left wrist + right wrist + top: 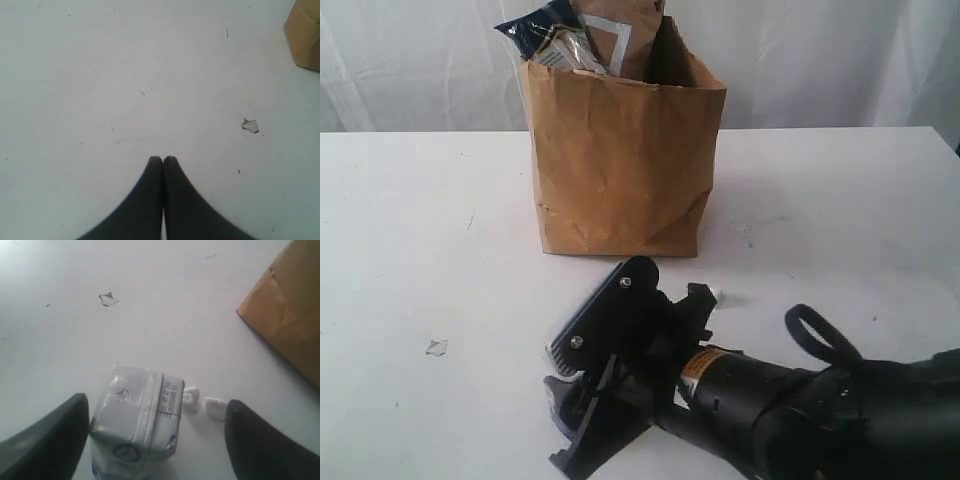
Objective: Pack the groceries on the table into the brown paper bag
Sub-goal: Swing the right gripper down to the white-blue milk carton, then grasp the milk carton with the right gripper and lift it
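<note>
White table [420,250]: brown paper bag [620,170] holds brown pouch [625,35], long dark packet [532,27]; nearby carton [135,422] stands upright inside the spread-open right gripper [157,405]; left gripper [163,159] clenched.

R arm [840,410]: blk, glossy | yellow label [697,374] | blk cable loop [793,328] | silver screws [577,341] | jaws blk, curved

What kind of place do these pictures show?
Probably a robot test setup: a plain white tabletop, a white curtain behind it, and a robot arm beside a brown paper bag.
</note>
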Controlling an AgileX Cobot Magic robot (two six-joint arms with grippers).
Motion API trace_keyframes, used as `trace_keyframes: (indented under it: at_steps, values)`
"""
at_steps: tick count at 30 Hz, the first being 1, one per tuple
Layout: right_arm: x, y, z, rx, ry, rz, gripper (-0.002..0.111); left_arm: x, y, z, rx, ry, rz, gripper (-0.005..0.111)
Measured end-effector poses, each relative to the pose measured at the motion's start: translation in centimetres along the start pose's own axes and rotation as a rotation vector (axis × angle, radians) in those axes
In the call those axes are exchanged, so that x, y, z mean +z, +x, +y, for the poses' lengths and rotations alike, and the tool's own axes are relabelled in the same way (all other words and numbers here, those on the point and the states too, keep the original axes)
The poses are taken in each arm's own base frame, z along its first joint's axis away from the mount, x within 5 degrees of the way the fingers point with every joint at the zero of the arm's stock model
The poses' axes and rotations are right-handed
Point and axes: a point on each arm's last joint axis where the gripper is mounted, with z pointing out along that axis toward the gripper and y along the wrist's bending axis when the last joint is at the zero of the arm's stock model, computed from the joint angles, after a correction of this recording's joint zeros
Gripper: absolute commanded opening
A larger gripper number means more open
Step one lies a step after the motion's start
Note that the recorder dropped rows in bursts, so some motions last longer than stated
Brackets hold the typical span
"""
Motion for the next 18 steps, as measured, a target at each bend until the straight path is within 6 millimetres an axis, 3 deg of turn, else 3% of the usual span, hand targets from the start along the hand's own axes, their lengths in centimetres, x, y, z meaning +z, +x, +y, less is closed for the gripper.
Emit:
trace_keyframes:
  at_steps: [9, 18]
  values:
    - [2.1, 0.7, 0.2, 0.133, 0.018, 0.021, 0.069, 0.0, 0.0, 0.0, 0.0, 0.0, 0.0, 0.0]
    - [2.2, 0.8, 0.3, 0.135, 0.011, 0.033, 0.038, 0.0, 0.0, 0.0, 0.0, 0.0, 0.0, 0.0]
